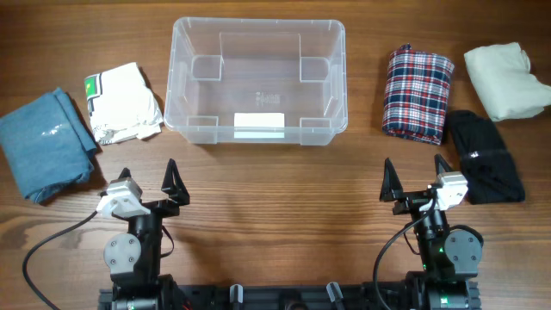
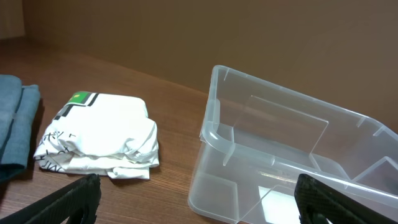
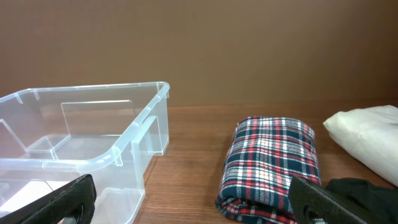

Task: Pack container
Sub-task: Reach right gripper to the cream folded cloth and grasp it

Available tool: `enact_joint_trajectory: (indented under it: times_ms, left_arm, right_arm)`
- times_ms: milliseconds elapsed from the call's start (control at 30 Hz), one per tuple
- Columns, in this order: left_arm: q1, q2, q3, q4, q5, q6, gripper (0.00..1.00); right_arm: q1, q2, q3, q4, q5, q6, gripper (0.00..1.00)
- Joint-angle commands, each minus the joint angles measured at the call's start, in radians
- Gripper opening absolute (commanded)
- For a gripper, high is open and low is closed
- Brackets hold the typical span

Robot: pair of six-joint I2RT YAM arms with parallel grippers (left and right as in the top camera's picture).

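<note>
The clear plastic container [image 1: 182, 82] with a white label stands empty at the table's back centre; it also shows in the left wrist view [image 2: 214, 124] and the right wrist view [image 3: 124, 146]. Left of it lie a folded white printed garment [image 1: 123, 102] [image 2: 102, 130] and a folded blue one [image 1: 45, 142] [image 2: 15, 124]. Right of it lie a folded plaid garment [image 1: 417, 90] [image 3: 270, 165], a black one [image 1: 484, 157] [image 3: 367, 196] and a cream one [image 1: 508, 79] [image 3: 364, 137]. My left gripper [image 1: 148, 181] [image 2: 196, 202] and right gripper [image 1: 417, 178] [image 3: 193, 202] are open and empty near the front.
The wooden table [image 1: 275, 198] carries everything. A black cable [image 1: 52, 245] loops at the front left by the left arm's base. A brown wall [image 3: 199, 50] stands behind the table.
</note>
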Motion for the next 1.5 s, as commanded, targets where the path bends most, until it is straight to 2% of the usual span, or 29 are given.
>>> enact_joint_trajectory:
  times_ms: [0, 400, 500, 567, 667, 767, 867, 933, 967, 1000, 1033, 1133, 1200, 1300, 1400, 1467]
  left_arm:
    - [0.006, -0.007, -0.008, 0.000, 0.008, -0.002, 1.00]
    - [0.006, -0.007, -0.008, 0.000, 0.008, -0.002, 1.00]
    - [0.006, -0.007, -0.008, 0.000, 0.008, -0.002, 1.00]
    - [0.006, -0.007, -0.008, 0.000, 0.008, -0.002, 1.00]
    - [0.006, -0.007, -0.008, 0.000, 0.008, -0.002, 1.00]
    - [0.006, -0.007, -0.008, 0.000, 0.008, -0.002, 1.00]
    - [0.006, -0.007, -0.008, 0.000, 0.008, -0.002, 1.00]
    - [0.006, -0.007, -0.008, 0.000, 0.008, -0.002, 1.00]
    - [0.006, -0.007, -0.008, 0.000, 0.008, -0.002, 1.00]
    - [0.006, -0.007, -0.008, 0.000, 0.008, -0.002, 1.00]
    - [0.006, -0.007, -0.008, 0.000, 0.008, -0.002, 1.00]
    - [0.006, -0.007, -0.008, 0.000, 0.008, -0.002, 1.00]
    - [0.006, -0.007, -0.008, 0.000, 0.008, -0.002, 1.00]
    - [0.006, -0.007, -0.008, 0.000, 0.008, -0.002, 1.00]
    - [0.006, -0.007, -0.008, 0.000, 0.008, -0.002, 1.00]
    - [0.006, -0.007, -0.008, 0.000, 0.008, -0.002, 1.00]
  right_arm:
    - [0.003, -0.002, -0.006, 0.002, 0.018, -0.009, 1.00]
    - [0.003, -0.002, -0.006, 0.004, 0.016, -0.005, 1.00]
    - [0.003, -0.002, -0.005, 0.034, -0.008, 0.091, 1.00]
    - [0.003, 0.008, 0.008, 0.156, -0.017, 0.154, 1.00]
    - [0.003, 0.113, 0.088, 0.203, -0.005, 0.173, 1.00]
    - [0.003, 0.388, 0.259, 0.209, -0.014, 0.174, 1.00]
    - [0.003, 0.774, 0.568, 0.182, -0.087, 0.174, 1.00]
    - [0.003, 0.956, 0.753, 0.123, -0.145, 0.166, 1.00]
    - [0.003, 1.036, 0.840, 0.097, -0.207, 0.122, 1.00]
    - [0.003, 1.141, 0.937, 0.100, -0.309, 0.019, 1.00]
    - [0.003, 1.209, 0.986, 0.111, -0.376, 0.026, 1.00]
    - [0.003, 1.297, 1.008, 0.162, -0.433, 0.054, 1.00]
    - [0.003, 1.335, 1.017, 0.171, -0.399, 0.132, 1.00]
    - [0.003, 1.363, 1.151, -0.059, -0.229, 0.122, 1.00]
    - [-0.016, 1.460, 1.425, -0.370, -0.080, 0.120, 1.00]
    - [-0.045, 1.520, 1.530, -0.486, -0.057, 0.120, 1.00]
